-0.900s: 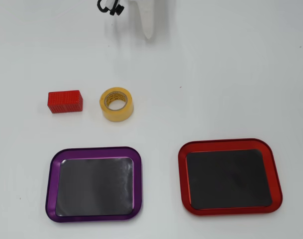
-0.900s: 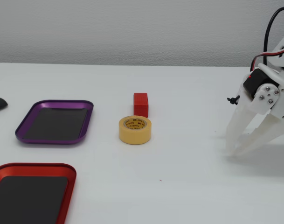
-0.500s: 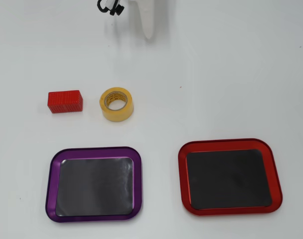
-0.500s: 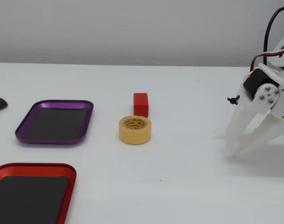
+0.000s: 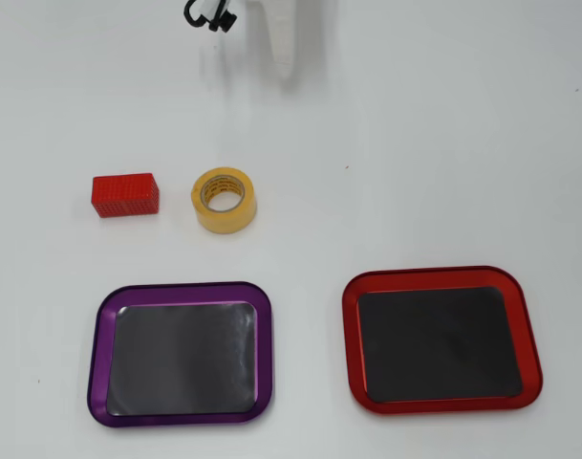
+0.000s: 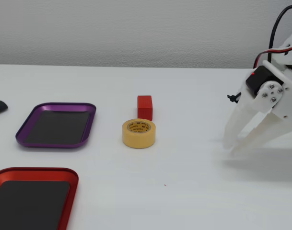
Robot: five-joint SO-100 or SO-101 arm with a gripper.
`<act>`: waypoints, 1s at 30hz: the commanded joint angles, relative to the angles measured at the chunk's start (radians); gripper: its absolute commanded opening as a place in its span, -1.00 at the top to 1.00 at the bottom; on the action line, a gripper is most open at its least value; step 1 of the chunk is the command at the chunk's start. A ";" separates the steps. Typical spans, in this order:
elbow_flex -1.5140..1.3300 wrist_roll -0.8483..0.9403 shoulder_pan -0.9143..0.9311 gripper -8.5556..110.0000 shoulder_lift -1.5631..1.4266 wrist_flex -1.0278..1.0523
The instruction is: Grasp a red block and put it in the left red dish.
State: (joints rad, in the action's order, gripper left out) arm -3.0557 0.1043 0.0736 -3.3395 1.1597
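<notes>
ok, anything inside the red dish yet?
No. The red dish shows only its bare black floor in the overhead view; the fixed view crops its near end. The red block sits on the table beside the yellow tape roll. The gripper is empty.

red dotted block (image 5: 125,195), yellow tape roll (image 5: 226,199)

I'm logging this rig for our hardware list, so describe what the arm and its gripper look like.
The arm is white plastic, with a black motor block and silver screws at the wrist joint. The gripper has two long, white, tapering fingers. Black and red cables loop over the top, and a small red light shows beside the motor.
</notes>
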 commanded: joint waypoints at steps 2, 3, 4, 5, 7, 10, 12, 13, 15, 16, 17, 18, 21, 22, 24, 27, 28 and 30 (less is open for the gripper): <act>0.052 0.020 0.055 0.86 -0.110 -0.055; 0.075 0.054 0.077 0.86 -0.109 -0.052; 0.097 0.101 0.083 0.86 -0.107 -0.051; 0.117 0.161 0.091 0.86 -0.107 -0.055; 0.156 0.284 0.100 0.86 -0.103 -0.052; 0.195 0.327 0.101 0.85 -0.012 -0.048; 0.229 0.325 0.101 0.85 0.118 -0.055; 0.262 0.324 0.101 0.85 0.201 -0.060; 0.360 0.273 0.101 0.83 0.385 -0.080; 0.420 0.236 0.101 0.81 0.486 -0.089; 0.491 0.210 0.101 0.79 0.591 -0.087; 0.566 0.189 0.101 0.76 0.693 -0.078; 0.785 0.167 0.101 0.69 0.999 -0.051; 0.857 0.167 0.110 0.66 1.095 -0.031; 0.999 0.173 0.150 0.62 1.269 0.003; 1.192 0.181 0.230 0.55 1.489 0.055; 1.252 0.192 0.256 0.53 1.559 0.074; 1.355 0.236 0.302 0.49 1.677 0.107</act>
State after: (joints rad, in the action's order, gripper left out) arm -1.8331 0.3191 0.3329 -1.8224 1.2287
